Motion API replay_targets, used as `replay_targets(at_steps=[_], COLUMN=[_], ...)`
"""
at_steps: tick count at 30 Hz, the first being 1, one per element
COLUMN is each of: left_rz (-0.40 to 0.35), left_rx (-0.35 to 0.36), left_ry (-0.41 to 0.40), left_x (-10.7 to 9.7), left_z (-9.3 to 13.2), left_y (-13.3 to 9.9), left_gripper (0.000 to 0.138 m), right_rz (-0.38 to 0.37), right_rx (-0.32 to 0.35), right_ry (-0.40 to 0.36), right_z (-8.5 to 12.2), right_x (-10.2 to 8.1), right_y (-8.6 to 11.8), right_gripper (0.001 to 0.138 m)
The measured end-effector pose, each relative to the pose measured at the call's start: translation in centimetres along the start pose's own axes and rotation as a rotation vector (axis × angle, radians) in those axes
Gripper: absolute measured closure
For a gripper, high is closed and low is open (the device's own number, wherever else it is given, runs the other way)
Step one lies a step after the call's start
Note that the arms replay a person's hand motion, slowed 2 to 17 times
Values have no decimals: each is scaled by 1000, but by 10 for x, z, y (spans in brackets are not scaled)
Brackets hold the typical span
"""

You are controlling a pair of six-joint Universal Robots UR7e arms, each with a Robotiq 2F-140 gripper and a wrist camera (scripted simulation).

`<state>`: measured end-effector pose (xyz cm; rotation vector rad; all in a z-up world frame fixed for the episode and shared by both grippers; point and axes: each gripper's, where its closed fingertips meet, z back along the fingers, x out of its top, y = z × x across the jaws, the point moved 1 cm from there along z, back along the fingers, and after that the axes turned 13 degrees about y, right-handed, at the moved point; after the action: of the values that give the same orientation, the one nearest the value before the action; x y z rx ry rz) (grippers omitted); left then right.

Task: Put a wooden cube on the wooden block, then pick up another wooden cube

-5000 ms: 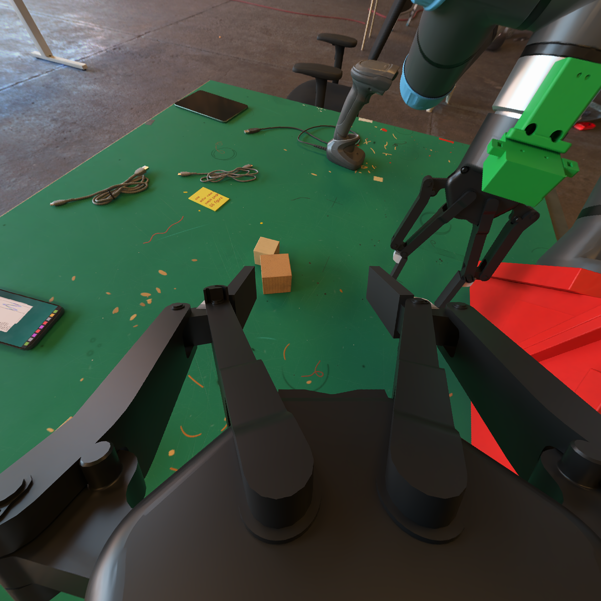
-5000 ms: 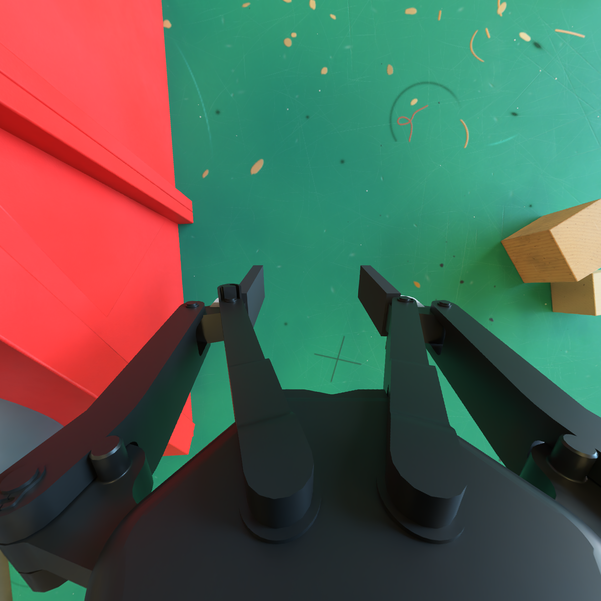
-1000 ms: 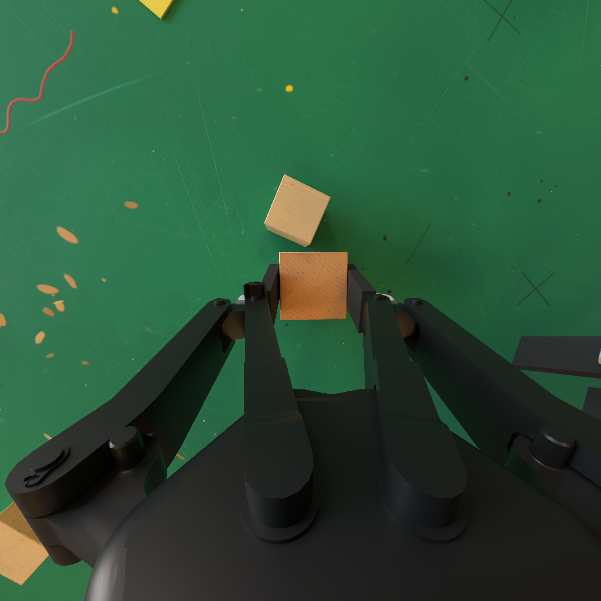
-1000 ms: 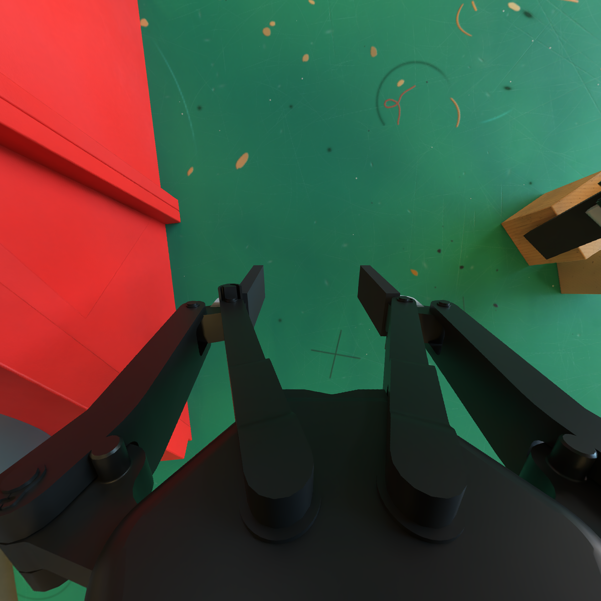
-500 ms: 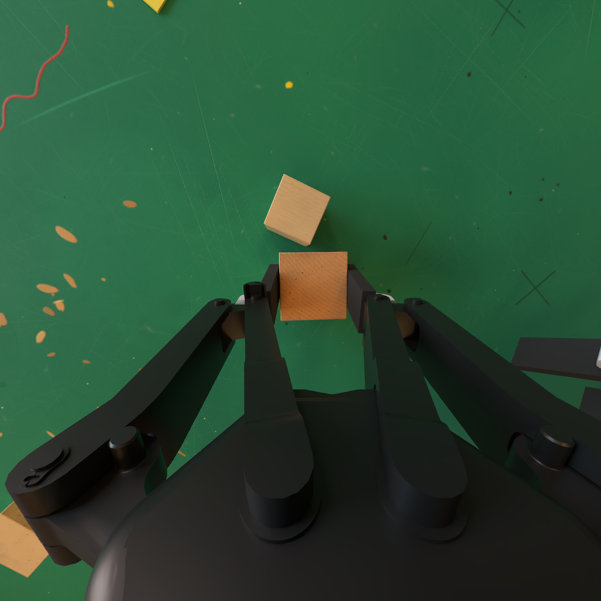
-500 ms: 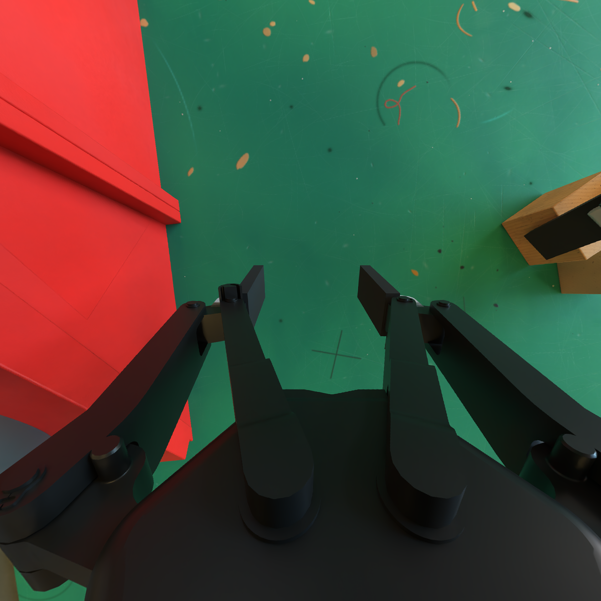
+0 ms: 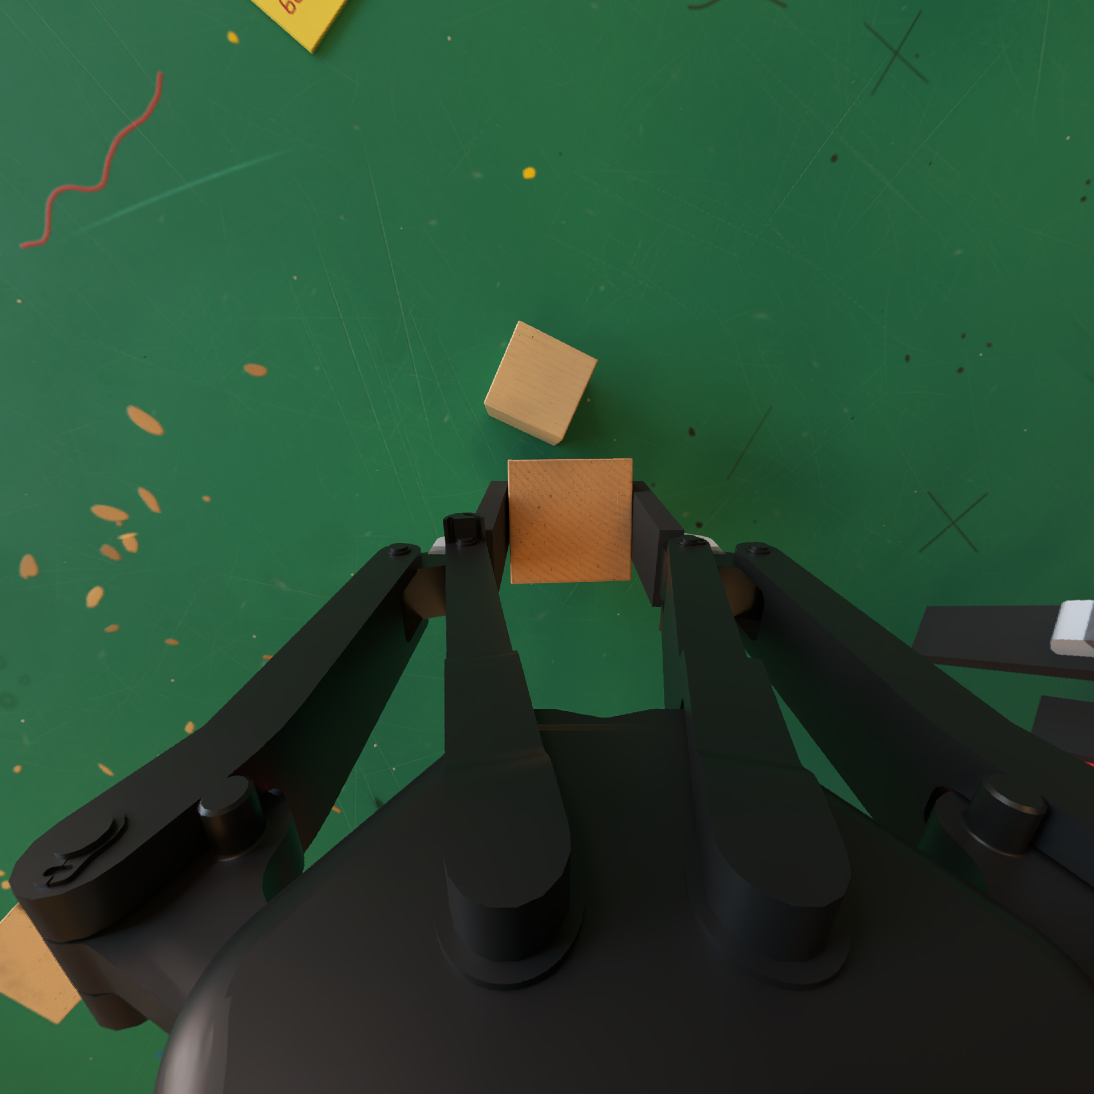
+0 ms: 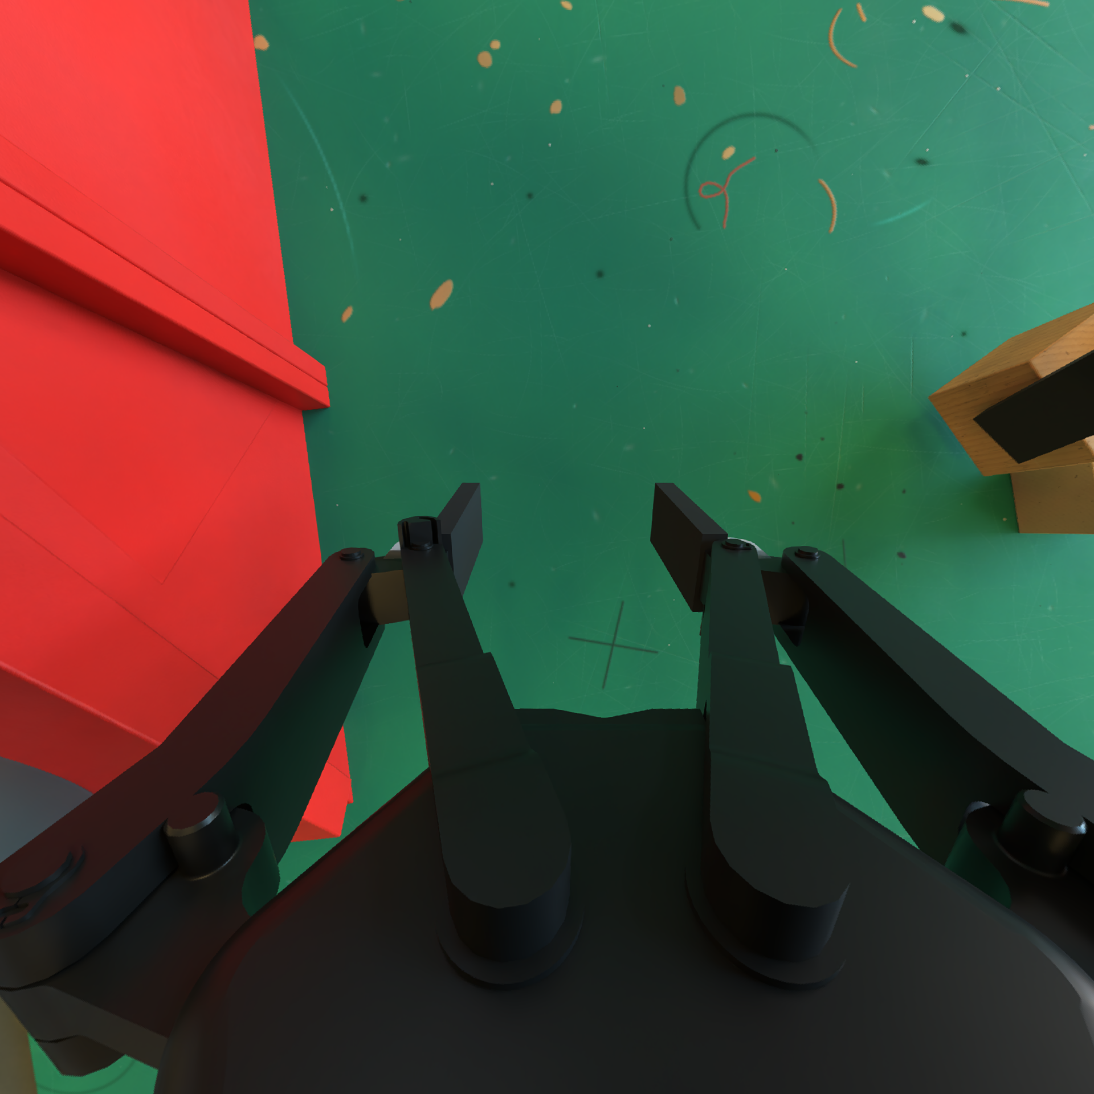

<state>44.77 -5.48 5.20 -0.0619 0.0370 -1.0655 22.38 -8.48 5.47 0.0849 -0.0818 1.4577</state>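
My left gripper (image 7: 570, 533) is shut on a darker wooden cube (image 7: 570, 521), one finger on each side face. A lighter wooden cube (image 7: 540, 383) lies on the green table just beyond it, turned at an angle and apart from it. A third wooden piece (image 7: 29, 971) shows at the bottom left, mostly hidden behind my left gripper's linkage. My right gripper (image 8: 565, 533) is open and empty above bare table. In the right wrist view, the held cube (image 8: 977, 414) and the lighter cube (image 8: 1054, 503) sit at the right edge.
A red box (image 8: 136, 355) stands close to the left of my right gripper. A yellow note (image 7: 302, 18) and a red squiggle (image 7: 95, 171) lie on the green table (image 7: 769, 237), with wood chips (image 7: 142, 420) scattered around. My right gripper's finger (image 7: 994, 642) shows at the left wrist view's right edge.
Five seconds ago my left gripper was open, high above the cubes. It came down and shut on the darker cube. In the last half second it rose slightly. The right gripper stayed put.
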Motion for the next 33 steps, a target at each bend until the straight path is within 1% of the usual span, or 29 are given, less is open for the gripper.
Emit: replay_targets(at_steps=[4,8,12,17,21,26,33], left_rz=[4,16,42,87,130,194,316], left_rx=[9,22,42,73,98,131,161], left_ry=[-23,-52,-90,-153,-202,-251,-304], left_x=[-4,-10,-19,-34,-51,-77,-117], left_z=[13,31,55,90,118,150,183], left_y=[1,5,13,28,43,64,99], left_gripper=[87,87,87,87,87,87,87], right_rz=[1,3,6,11,15,19,26], right_rx=[-1,-1,-1,-1,1,1,3], right_ry=[0,0,1,3,3,4,7], right_z=[0,0,0,0,-1,-1,-2], right_x=[0,1,2,3,4,5,8], right_y=[0,1,1,2,3,4,6], right_gripper=[63,63,63,63,63,63,63])
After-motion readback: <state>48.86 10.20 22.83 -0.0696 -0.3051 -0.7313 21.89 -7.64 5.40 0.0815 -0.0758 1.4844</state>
